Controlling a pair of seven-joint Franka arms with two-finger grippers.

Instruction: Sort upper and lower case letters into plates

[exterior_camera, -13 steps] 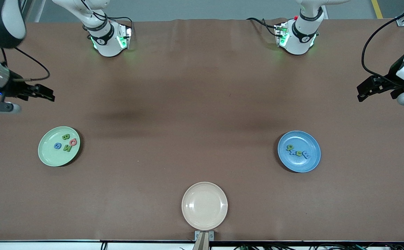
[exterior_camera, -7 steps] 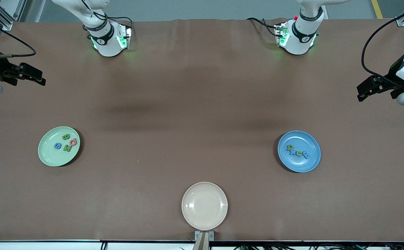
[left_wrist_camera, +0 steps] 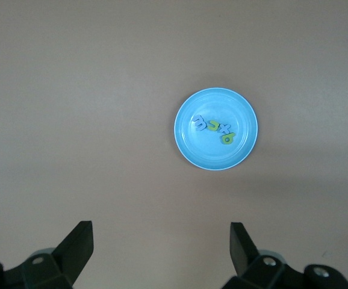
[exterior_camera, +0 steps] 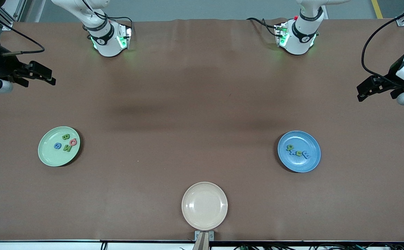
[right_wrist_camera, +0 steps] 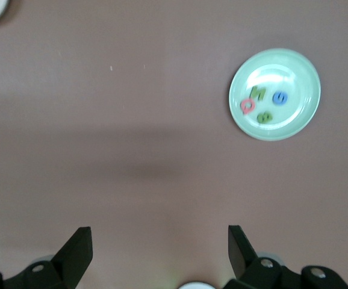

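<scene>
The mint green plate [exterior_camera: 49, 156] lies toward the right arm's end and holds several letters [exterior_camera: 65, 142], green, blue and one pink-red; it also shows in the right wrist view [right_wrist_camera: 294, 123]. The blue plate [exterior_camera: 313, 161] lies toward the left arm's end and holds several green and blue letters [exterior_camera: 298, 151]; it shows in the left wrist view [left_wrist_camera: 192, 153]. My right gripper [exterior_camera: 47, 78] is open and empty, high over bare table at the right arm's end. My left gripper [exterior_camera: 363, 93] is open and empty, high over bare table at the left arm's end.
A cream-beige plate [exterior_camera: 204, 205] with nothing on it lies at the table edge nearest the front camera, midway between the two ends. The two arm bases [exterior_camera: 108, 38] [exterior_camera: 297, 36] stand along the farthest edge. Brown table stretches between the plates.
My right gripper rose away from the green plate toward the table's farther part, then shifted a little toward the middle. My left arm has not moved. The letters stay in their plates.
</scene>
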